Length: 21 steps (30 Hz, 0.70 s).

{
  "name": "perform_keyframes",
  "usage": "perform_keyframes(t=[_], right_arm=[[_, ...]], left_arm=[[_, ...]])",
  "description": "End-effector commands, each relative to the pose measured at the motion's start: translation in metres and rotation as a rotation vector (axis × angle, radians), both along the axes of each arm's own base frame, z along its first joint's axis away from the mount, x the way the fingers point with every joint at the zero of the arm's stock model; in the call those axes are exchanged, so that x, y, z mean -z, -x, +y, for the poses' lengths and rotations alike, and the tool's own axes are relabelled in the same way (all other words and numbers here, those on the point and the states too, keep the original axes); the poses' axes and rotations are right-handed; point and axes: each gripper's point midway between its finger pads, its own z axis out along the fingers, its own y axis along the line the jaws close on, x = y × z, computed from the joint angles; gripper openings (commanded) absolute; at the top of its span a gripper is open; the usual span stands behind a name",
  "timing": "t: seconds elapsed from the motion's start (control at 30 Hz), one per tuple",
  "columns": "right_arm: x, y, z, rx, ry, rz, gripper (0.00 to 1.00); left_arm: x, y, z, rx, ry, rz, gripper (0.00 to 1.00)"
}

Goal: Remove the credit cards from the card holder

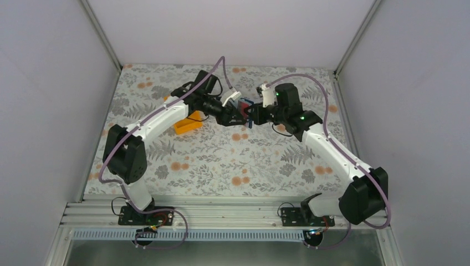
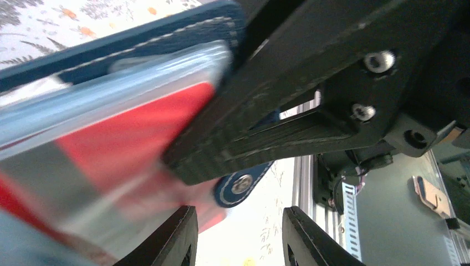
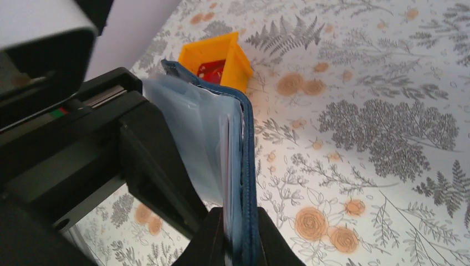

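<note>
Positions are referenced to the card holder (image 1: 250, 112).

Nearest, well short of the card holder: both arm bases sit on the rail at the near edge of the floral desk (image 1: 221, 160). The two arms reach away and converge on the card holder.

Left of the card holder and a little nearer: orange tray (image 1: 187, 124) on the desk, apart from the card holder. The right wrist view shows a red card face with light markings (image 3: 212, 69) inside it.

At the card holder: it is held up off the desk, standing on edge and opened. The right jaws are clenched on its blue cover, pinching the right edge. Clear plastic pockets (image 3: 188, 138) fan out from the cover toward the left arm. A red credit card (image 2: 127, 138) sits in a clear sleeve against the blue cover. The snap tab (image 2: 242, 185) hangs below the cover.

The left jaws are parted, with bare desk showing between their tips. They sit just beside the carded sleeve and grip nothing that I can see.
</note>
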Motion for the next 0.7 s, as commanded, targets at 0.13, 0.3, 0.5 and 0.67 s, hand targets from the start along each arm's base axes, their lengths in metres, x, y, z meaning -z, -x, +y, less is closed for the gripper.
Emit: perform_keyframes(t=[0.13,0.3,0.5,0.67], right_arm=[[-0.049,0.02,0.016,-0.16,-0.112,-0.14,0.04],[-0.054,0.03,0.021,-0.223,-0.155,-0.143,0.04],[-0.061,0.041,0.027,-0.305,-0.196,-0.165,0.04],[-0.074,0.059,0.034,-0.424,-0.255,-0.207,0.04]], left_arm=[[-0.014,-0.037,0.03,-0.142,0.024,-0.053,0.41],[-0.023,-0.033,0.038,-0.134,0.042,-0.083,0.42],[-0.043,-0.019,0.037,-0.062,0.07,-0.126,0.44],[-0.054,-0.007,0.036,-0.018,0.113,-0.112,0.44]])
